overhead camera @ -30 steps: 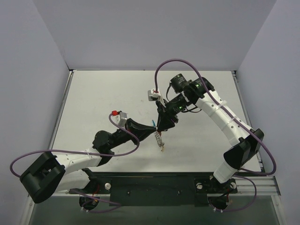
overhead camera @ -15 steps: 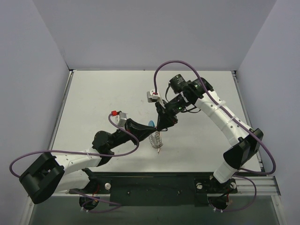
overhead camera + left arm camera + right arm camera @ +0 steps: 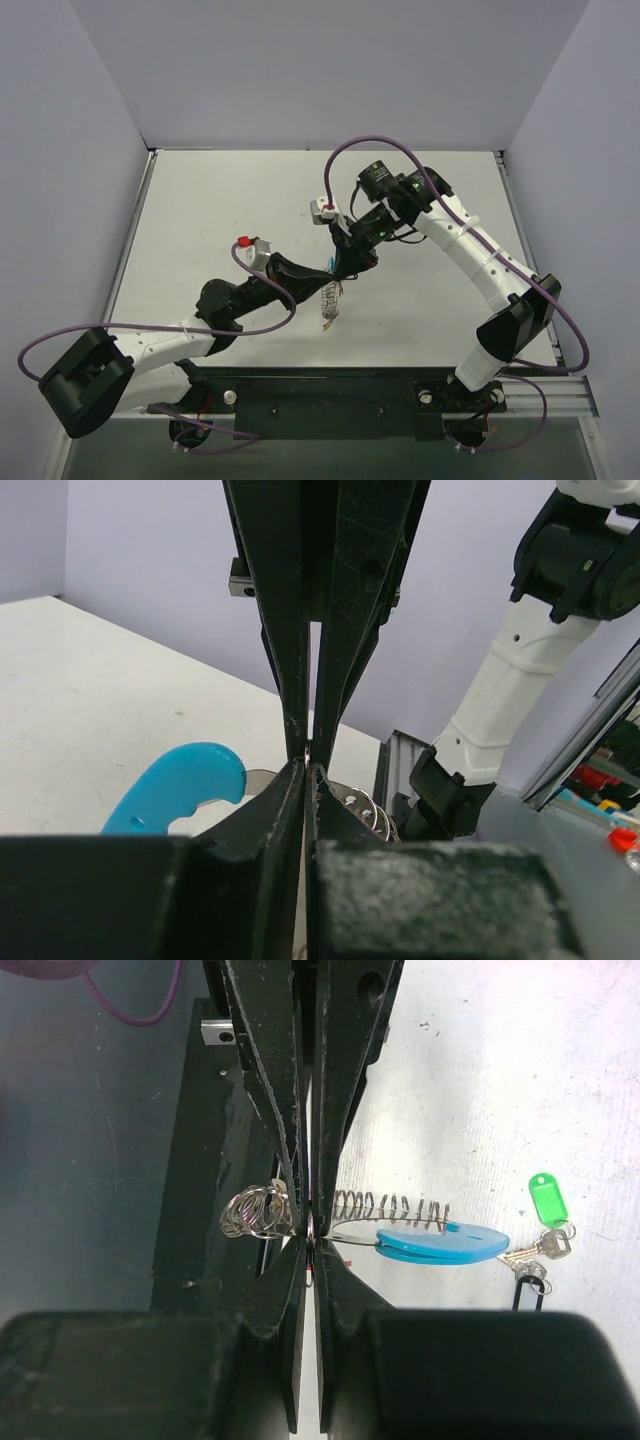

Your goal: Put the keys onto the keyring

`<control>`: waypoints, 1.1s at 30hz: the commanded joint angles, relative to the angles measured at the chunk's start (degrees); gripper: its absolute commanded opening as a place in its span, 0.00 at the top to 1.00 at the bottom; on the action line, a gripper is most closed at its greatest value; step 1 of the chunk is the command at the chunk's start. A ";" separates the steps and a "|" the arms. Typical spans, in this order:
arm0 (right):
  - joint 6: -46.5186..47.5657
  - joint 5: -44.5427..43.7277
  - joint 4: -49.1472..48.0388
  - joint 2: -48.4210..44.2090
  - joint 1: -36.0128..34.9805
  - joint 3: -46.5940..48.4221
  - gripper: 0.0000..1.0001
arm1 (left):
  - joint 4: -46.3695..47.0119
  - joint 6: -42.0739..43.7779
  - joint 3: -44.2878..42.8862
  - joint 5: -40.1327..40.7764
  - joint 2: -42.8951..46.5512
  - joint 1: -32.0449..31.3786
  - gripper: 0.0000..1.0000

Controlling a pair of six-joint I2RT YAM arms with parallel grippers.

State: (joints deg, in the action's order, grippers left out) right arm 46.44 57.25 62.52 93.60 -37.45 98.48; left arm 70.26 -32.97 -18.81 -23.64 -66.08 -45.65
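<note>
- Held keyring (image 3: pixel 440 1243) above table (image 3: pixel 200 200), near centre, chain trailing toward 6 o'clock.
- Clenched right gripper (image 3: pixel 309 1248) on its wire.
- Clenched left gripper (image 3: pixel 308 770) on it likewise, tip to tip.
- Found keys (image 3: pixel 540 1248) on table, 12 o'clock of keyring.

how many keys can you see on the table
2: a green-tagged key near the blue tag, and a black-tagged key beside it, partly cut off. More may be hidden.
</note>
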 commanded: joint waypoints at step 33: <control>0.94 -7.33 7.88 0.00 -2.72 2.42 1.00 | -29.11 15.30 -15.47 -12.13 3.95 1.09 0.69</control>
State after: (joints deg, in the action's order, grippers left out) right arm 46.96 48.29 67.94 93.45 -39.81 98.56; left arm 44.31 -19.86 -30.63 -33.21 -61.76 -44.64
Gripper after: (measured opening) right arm 0.009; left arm 0.330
